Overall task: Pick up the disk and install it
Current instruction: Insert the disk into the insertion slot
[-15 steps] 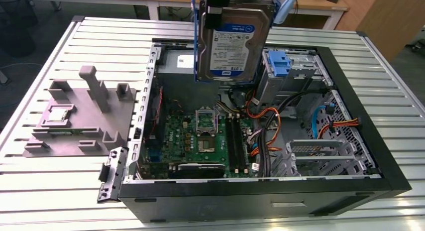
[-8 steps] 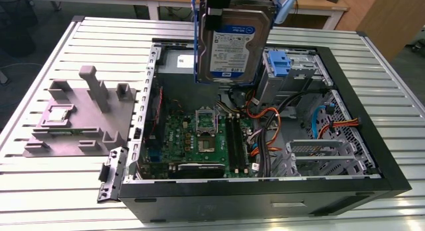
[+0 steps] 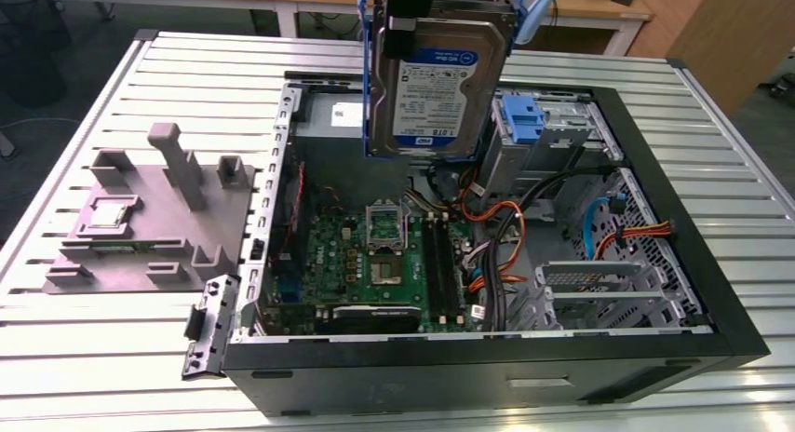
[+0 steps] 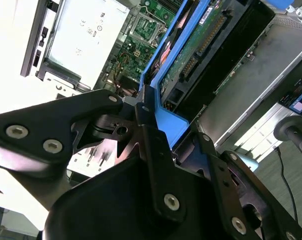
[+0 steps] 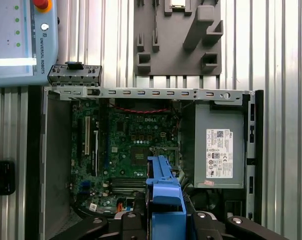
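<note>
The disk (image 3: 441,87) hangs upright above the open computer case (image 3: 497,357), label toward the exterior camera. The gripper (image 3: 408,27) is clamped on its upper end, with fingers (image 4: 150,140) pressing its broad faces. The gripper's body is cut off at the exterior view's top edge, and the disk hides part of the case behind it.

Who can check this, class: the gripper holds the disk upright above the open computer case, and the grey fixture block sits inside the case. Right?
No. The grey fixture block lies outside the computer case, on the slatted table, as the exterior view shows. The gripper does hold the disk upright above the open case.
</note>
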Robot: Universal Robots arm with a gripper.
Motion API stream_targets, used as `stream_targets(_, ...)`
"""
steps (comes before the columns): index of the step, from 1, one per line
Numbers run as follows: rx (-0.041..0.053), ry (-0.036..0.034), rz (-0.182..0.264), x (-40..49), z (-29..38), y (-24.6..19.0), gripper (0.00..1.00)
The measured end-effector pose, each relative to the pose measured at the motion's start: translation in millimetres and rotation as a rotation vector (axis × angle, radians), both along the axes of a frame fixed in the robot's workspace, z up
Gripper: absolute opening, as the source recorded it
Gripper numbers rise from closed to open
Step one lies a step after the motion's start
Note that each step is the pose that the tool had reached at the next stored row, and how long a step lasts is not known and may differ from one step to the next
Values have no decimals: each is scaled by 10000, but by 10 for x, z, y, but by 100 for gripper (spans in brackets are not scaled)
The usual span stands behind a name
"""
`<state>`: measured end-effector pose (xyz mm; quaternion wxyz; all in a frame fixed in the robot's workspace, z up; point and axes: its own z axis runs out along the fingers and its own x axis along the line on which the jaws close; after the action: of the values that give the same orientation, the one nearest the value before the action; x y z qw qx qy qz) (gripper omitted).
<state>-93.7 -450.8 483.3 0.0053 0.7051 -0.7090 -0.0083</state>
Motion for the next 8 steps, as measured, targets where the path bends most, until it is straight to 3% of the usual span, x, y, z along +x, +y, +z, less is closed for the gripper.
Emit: stream_targets(8,0,0,1,1,0,-16,36)
